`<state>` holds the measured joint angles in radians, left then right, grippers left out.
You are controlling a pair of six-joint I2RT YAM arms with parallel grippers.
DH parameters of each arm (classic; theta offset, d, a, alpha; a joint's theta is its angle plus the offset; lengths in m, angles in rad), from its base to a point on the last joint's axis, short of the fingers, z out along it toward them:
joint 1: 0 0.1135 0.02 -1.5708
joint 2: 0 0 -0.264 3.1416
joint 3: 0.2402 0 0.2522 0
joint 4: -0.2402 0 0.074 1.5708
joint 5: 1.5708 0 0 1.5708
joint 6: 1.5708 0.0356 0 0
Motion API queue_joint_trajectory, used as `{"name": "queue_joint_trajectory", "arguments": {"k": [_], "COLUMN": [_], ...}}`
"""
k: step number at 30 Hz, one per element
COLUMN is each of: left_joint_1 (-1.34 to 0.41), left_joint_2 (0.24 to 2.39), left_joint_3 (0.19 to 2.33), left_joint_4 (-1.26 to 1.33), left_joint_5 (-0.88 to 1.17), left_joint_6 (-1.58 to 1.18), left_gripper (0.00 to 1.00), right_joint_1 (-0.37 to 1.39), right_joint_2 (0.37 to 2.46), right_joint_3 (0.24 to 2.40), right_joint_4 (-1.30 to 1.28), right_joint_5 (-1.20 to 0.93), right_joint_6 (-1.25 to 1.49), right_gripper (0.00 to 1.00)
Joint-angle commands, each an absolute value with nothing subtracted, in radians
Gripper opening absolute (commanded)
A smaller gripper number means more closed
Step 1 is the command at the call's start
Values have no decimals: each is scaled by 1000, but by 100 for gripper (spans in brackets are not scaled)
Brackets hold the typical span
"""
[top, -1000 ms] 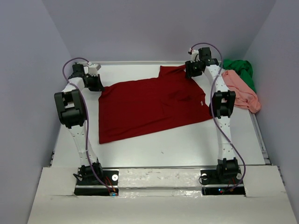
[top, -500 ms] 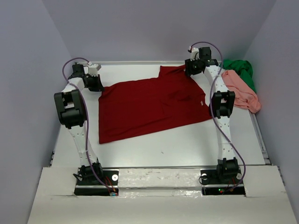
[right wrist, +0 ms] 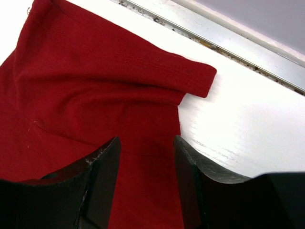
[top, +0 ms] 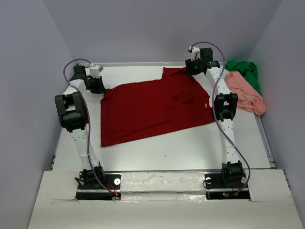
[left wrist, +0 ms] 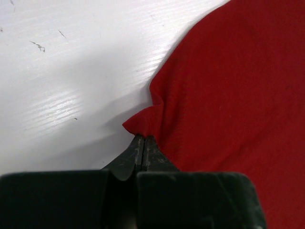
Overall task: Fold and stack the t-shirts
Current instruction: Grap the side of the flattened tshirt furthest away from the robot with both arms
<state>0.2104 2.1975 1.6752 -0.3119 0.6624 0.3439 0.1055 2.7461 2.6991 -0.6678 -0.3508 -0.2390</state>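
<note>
Dark red cloth t-shirt lies spread flat on the white counter, long axis running left-right and tilted a little, with each arm at a far corner. Left claw is at the far-left corner, jaws together, pinching a small pucker of the hem. Right claw is at the far-right corner, jaws apart. Red cloth sits directly under the gap and the folded sleeve end is just ahead; can't tell if it touches. Judgement: right only needs to drop and close, no sideways shift. Salmon pink t-shirt and bright green t-shirt sit heaped at the far-right counter edge, nearer the right arm.
</note>
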Motion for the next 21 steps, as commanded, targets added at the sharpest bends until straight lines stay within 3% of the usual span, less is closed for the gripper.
{"name": "queue_joint_trajectory", "arguments": {"k": [1,15,21], "left_joint_1": [209,207,207], "left_joint_2": [2125,2134,2138], "left_joint_3": [1684,1689,1684], "left_joint_4": [-333,-344,-348], "left_joint_5": [690,693,692], "left_joint_6": [364,373,382], "left_gripper": [0,0,0], "right_joint_1": [112,121,121], "right_joint_2": [2766,2807,2809], "right_joint_3": [2715,2712,2701], "right_joint_4": [-606,-568,-595], "right_joint_5": [-364,-258,-261], "right_joint_6": [-264,-337,-348], "right_gripper": [54,54,49]}}
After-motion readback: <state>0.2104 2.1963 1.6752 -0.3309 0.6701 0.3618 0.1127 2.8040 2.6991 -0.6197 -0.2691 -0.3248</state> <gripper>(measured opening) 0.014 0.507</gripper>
